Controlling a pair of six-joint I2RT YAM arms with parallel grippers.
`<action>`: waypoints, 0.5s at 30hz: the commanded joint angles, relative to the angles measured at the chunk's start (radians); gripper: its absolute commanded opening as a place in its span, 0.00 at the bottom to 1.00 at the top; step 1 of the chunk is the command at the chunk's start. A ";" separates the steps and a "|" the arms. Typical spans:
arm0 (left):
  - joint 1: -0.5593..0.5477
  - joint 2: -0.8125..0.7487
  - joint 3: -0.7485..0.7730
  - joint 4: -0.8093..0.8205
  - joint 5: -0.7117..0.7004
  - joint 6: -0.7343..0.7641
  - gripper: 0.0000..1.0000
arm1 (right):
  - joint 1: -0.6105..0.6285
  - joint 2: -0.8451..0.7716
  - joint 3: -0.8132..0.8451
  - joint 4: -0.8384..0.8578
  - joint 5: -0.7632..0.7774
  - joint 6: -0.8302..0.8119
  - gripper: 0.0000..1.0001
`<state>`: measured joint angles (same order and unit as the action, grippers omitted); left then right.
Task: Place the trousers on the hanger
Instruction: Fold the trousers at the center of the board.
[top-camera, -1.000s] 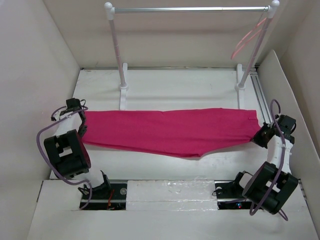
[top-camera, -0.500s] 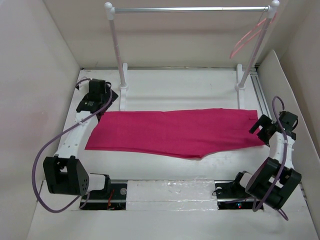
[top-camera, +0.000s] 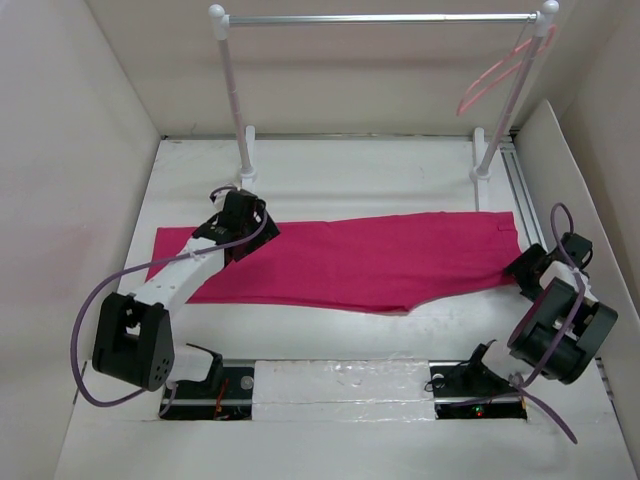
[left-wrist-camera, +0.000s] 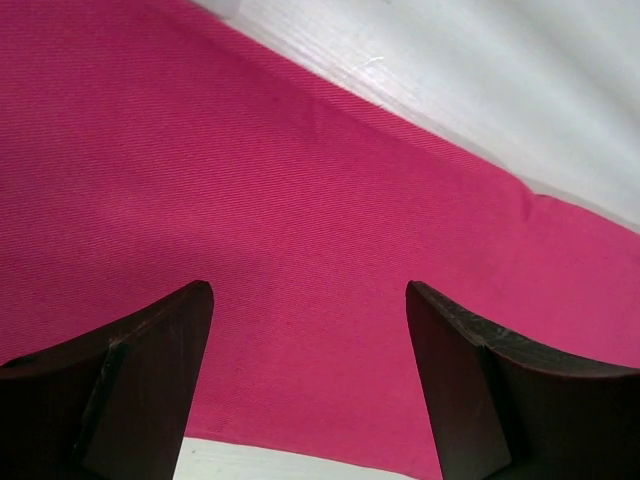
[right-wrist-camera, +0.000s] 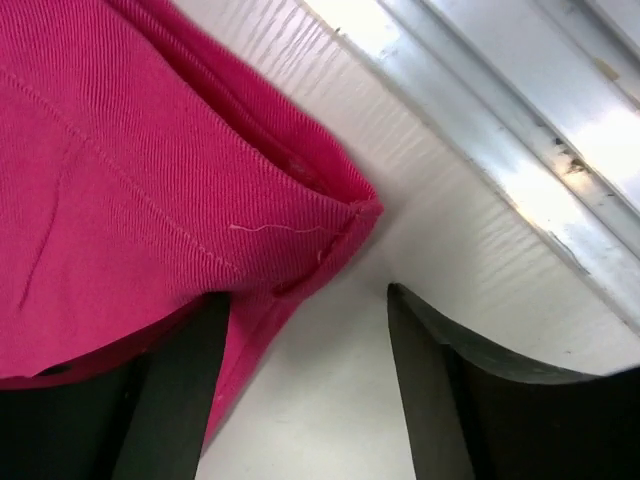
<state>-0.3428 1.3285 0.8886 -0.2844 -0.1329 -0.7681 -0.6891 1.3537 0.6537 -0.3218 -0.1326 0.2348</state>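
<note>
Trousers (top-camera: 380, 260) flat on the table (top-camera: 350, 180), left fingers (left-wrist-camera: 150, 370) and right fingers (right-wrist-camera: 440, 400) apart

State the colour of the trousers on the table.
The trousers are plain magenta-pink; the left wrist view shows it best.

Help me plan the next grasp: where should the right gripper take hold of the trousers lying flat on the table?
Probably the near right corner of the trousers, approached from the right, low along the table. The doubled, stitched edge there stands thicker than the flat middle, and the open right gripper faces it.
</note>
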 joint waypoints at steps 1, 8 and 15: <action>0.004 0.005 -0.045 0.028 -0.007 0.013 0.74 | 0.011 0.050 -0.009 0.069 -0.022 0.069 0.66; 0.004 0.003 -0.070 0.017 -0.037 0.036 0.72 | 0.046 0.000 0.034 0.023 0.008 0.019 0.62; 0.004 0.000 -0.054 0.019 0.006 0.046 0.70 | 0.036 -0.157 -0.020 0.027 -0.007 -0.045 0.90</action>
<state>-0.3401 1.3437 0.8242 -0.2729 -0.1390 -0.7399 -0.6518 1.2209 0.6529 -0.3088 -0.1413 0.2237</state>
